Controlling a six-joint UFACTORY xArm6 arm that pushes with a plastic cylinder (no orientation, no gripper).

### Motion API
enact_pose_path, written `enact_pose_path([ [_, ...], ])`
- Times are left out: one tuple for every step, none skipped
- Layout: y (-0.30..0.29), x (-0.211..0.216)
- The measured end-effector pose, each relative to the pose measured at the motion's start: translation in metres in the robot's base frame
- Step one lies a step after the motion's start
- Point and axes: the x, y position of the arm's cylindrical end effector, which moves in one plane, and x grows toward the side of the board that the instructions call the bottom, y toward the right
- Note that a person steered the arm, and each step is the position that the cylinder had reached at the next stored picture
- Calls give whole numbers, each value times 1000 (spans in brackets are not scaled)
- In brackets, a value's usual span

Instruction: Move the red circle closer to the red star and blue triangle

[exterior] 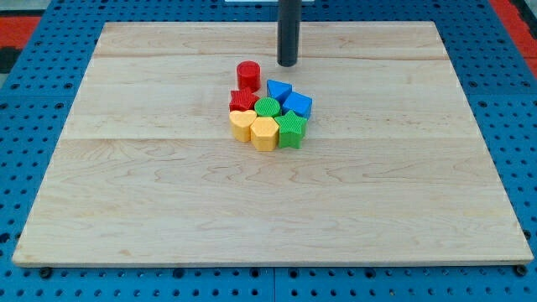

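Since the red circle [247,75] already sits just at twelve o'clock of the red star [243,100] and near the blue triangle [278,89] at its four o'clock, I judge little pushing remains, so my tip [288,63], bare and holding nothing, stands off at the circle's two o'clock.

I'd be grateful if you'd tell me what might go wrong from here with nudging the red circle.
My tip sits toward the view's top right of the red circle, so a straight push could send it left, past the red star. The blue triangle lies close below my tip and could get clipped. Pushing too far would disturb the packed cluster.
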Motion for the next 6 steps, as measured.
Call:
enact_pose_path([
  [-40,-11],
  [-73,-2],
  [-78,17],
  [-78,21],
  [-79,22],
  [-81,18],
])
